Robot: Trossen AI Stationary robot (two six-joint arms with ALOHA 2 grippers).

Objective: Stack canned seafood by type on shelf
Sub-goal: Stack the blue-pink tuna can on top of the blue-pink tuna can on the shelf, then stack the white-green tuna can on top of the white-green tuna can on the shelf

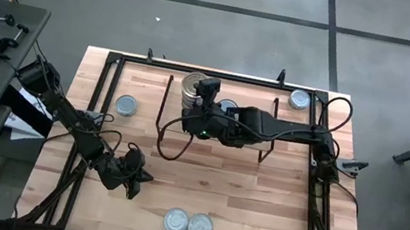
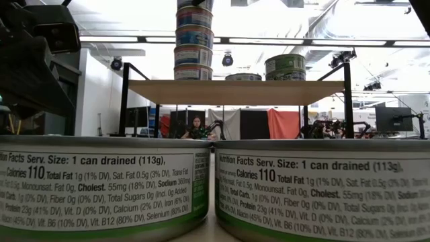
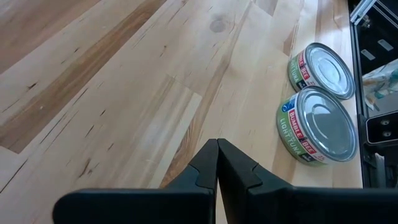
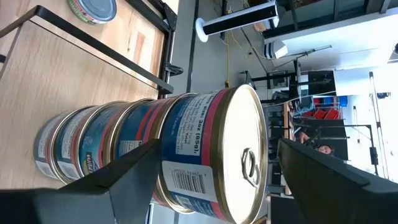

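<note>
On the shelf [image 2: 235,92] stands a tall stack of several blue-and-red tins [image 2: 193,47], beside a single tin [image 2: 243,76] and a short stack of two [image 2: 285,67]. My right gripper [image 4: 217,149] reaches in over the shelf [image 1: 254,98], open, with one finger on each side of the stack's top can [image 4: 214,134], which rests on the tins under it. My left gripper [image 3: 217,163] hovers shut over the table's near left part [image 1: 134,180]. Two green-labelled tuna tins [image 3: 317,124] [image 3: 323,70] stand upright on the table ahead of it. My right gripper stands astride the top can of the stack, coming in level from the table's right. One finger [image 4: 323,177] is plainly clear of the can. The other finger [image 4: 134,171] lies close along the can's side, and I cannot tell whether it touches.
Loose tins stand on the table: one at the left [image 1: 127,105], one at the far right corner [image 1: 299,99], two at the near edge [image 1: 176,222] [image 1: 200,227]. A black frame [image 1: 95,113] rims the table. People show in the room behind.
</note>
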